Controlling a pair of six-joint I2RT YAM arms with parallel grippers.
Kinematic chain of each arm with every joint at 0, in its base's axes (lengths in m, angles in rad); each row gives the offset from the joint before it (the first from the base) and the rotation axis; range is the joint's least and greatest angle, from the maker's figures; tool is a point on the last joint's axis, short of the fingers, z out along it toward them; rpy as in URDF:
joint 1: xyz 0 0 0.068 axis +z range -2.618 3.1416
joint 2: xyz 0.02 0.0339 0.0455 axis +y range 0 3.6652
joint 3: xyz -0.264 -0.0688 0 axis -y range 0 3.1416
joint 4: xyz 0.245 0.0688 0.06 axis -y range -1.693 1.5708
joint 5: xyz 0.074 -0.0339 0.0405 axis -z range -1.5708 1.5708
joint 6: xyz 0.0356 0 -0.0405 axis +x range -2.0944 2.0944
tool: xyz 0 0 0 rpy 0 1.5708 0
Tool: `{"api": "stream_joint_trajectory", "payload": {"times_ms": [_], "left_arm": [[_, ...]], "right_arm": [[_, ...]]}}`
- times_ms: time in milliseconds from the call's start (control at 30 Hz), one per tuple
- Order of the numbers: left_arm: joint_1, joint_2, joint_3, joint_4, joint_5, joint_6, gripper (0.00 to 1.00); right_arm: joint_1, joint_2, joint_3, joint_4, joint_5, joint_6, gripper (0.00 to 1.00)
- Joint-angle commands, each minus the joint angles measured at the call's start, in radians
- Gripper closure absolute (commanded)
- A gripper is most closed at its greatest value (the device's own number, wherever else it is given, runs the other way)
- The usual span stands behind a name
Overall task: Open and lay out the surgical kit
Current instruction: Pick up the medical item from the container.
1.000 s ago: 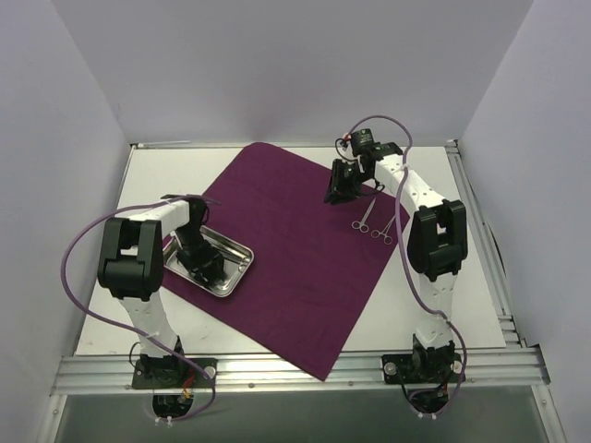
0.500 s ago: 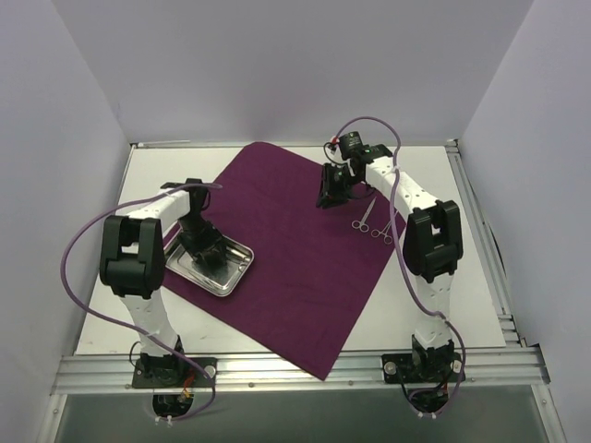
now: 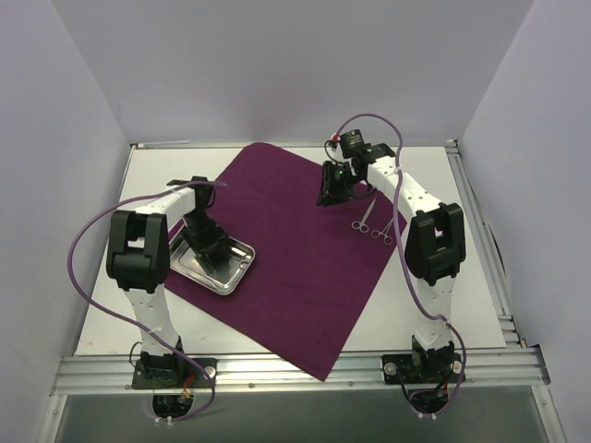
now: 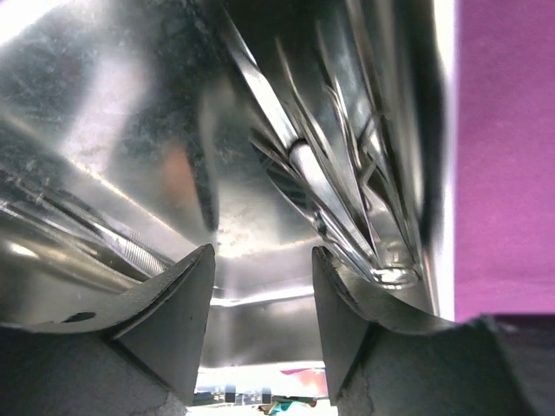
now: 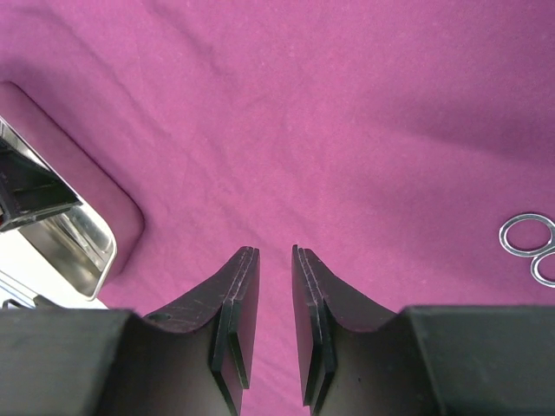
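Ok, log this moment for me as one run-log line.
left gripper: open, inside steel tray, over tray instruments | right gripper: narrowly open, empty, above cloth | two ring-handled instruments lying on cloth

A white surface [image 3: 443, 277] is bounded at 6 o'clock by a metal rail [image 3: 259, 371]. A dark magenta cloth wrap [image 3: 295, 258] is spread flat on it, its corners turned toward 12, 3, 6 and 9 o'clock. Bare surface is left showing at 4 and 8 o'clock.

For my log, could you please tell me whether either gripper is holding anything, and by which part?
Nothing is held. The left gripper stands open inside the tray beside the instruments; the right gripper hovers empty above the cloth.
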Motion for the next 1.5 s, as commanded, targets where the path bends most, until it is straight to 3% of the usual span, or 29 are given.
{"api": "stream_joint_trajectory", "payload": {"times_ms": [0,433,800,967,1167,1467], "left_arm": [[-0.003,-0.068,0.055,-0.01,-0.009,-0.008,0.43],[-0.002,0.035,0.109,0.0,-0.005,-0.016,0.44],[-0.028,0.075,0.028,0.007,-0.069,-0.059,0.44],[-0.017,0.046,-0.038,0.036,-0.087,-0.053,0.76],[0.001,0.013,-0.055,0.042,-0.13,-0.016,0.96],[0.012,-0.163,0.067,-0.038,-0.134,0.079,0.98]], "right_arm": [[-0.015,-0.055,0.005,-0.02,0.004,-0.013,0.77],[-0.026,-0.042,0.005,-0.022,0.001,-0.013,0.77],[-0.032,-0.059,-0.016,-0.019,0.003,-0.013,0.78],[-0.029,-0.068,-0.022,-0.02,0.007,-0.018,0.77],[-0.009,-0.07,-0.004,-0.023,0.013,-0.027,0.78],[0.029,-0.065,0.027,-0.009,0.003,-0.03,0.77]]}}
